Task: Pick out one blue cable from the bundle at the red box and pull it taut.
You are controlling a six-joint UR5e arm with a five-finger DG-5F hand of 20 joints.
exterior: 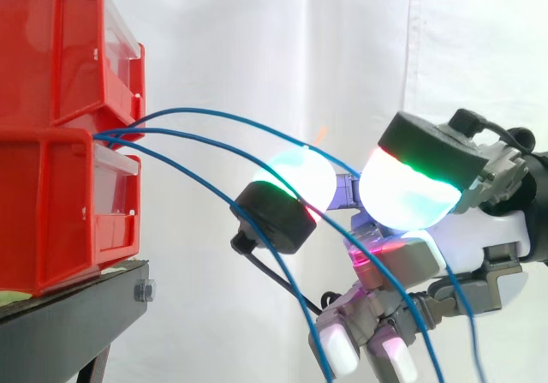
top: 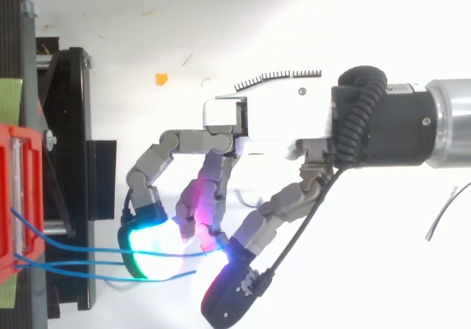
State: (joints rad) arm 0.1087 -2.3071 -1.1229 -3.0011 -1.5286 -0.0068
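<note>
While the bundle of blue cables (exterior: 120,131) comes out of the red box (exterior: 51,186) well ahead of my hand (top: 265,119), its three strands arc back toward me, cross my hand and hang slack beneath it. Whether I have closed on any strand I cannot tell, though they lie well apart where they meet me. I judge this to be the picking-out step, not the pull. Next I need one strand alone in my grip, the others shed, then a steady draw straight away from the box until the sag is gone.
</note>
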